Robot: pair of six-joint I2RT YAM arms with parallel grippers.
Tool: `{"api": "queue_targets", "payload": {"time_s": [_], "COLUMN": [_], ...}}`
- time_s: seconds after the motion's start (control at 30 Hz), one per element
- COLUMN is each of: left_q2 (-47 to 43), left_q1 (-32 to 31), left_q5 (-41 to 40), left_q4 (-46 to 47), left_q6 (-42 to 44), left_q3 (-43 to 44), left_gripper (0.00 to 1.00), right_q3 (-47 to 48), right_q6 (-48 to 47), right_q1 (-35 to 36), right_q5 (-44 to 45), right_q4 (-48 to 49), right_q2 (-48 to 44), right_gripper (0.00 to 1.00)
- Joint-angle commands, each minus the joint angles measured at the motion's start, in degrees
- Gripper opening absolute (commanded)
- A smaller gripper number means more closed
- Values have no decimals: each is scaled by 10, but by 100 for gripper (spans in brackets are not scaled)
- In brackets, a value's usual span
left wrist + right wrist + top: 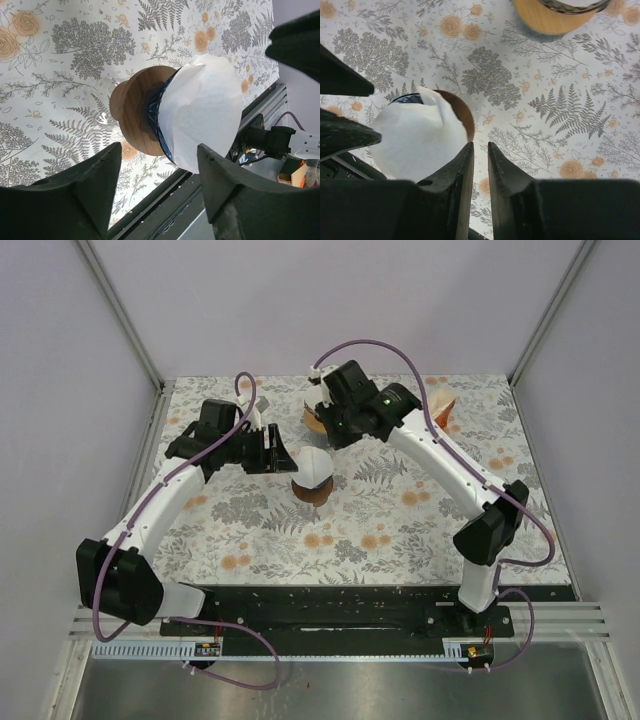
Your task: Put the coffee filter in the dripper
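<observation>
Matt paper filter (200, 115) — wooden dripper base (131, 107)

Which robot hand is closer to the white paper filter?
Left, I think. The left gripper sits right beside the coffee filter, open toward it; the right gripper hangs above its far side.

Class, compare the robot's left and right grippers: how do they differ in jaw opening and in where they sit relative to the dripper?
The left gripper has wide jaws; the right gripper has jaws only a slit apart. The left gripper faces the dripper side-on and frames it; the right gripper looks down beside it. Both hold nothing.
</observation>
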Motion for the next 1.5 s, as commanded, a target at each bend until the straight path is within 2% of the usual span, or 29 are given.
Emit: {"api": "queue_targets", "payload": {"time_s": [0.0, 0.07, 0.13, 0.2, 0.23, 0.33, 0.43, 0.6, 0.8, 1.03, 1.17, 1.3, 1.43, 1.47], "left_q2": [-31, -31, -29, -28, -31, -46, -69, -77, -56, -13, 20, 46, 44, 42], "left_q1": [1, 6, 20, 44, 56, 100, 133, 173, 202, 221, 223, 223, 224, 224], "left_q5": [-21, -33, -49, -74, -93, -175, -278, -449, -547, -525, -529, -497, -464, -455], "left_q4": [-4, -17, -31, -33, -26, 17, 97, 234, 387, 459, 482, 448, 525, 537], "left_q6": [27, 40, 51, 61, 66, 83, 103, 164, 231, 222, 198, 180, 162, 161], "left_q3": [47, 65, 91, 111, 117, 103, 57, -28, -139, -230, -251, -244, -294, -303], "left_gripper": [69, 75, 80, 85, 88, 96, 99, 99, 99, 99, 99, 99, 99, 99], "right_q3": [-35, -64, -93, -132, -158, -233, -330, -470, -619, -786, -835, -866, -899, -901], "right_q6": [23, 33, 43, 49, 51, 70, 88, 83, 47, 6, -12, -32, -55, -73], "right_q1": [-47, -78, -114, -150, -171, -234, -296, -370, -384, -385, -386, -386, -386, -386], "right_q5": [-14, -15, -17, -11, -4, 4, 38, 111, 259, 275, 280, 288, 289, 278], "right_q4": [60, 87, 110, 144, 162, 224, 292, 428, 592, 861, 936, 1001, 1097, 1096], "right_q2": [-69, -89, -113, -137, -152, -193, -236, -305, -332, -345, -327, -300, -269, -272], "right_gripper": [28, 33, 43, 59, 71, 85, 98, 99, 99, 99, 99, 99, 99, 99]}}
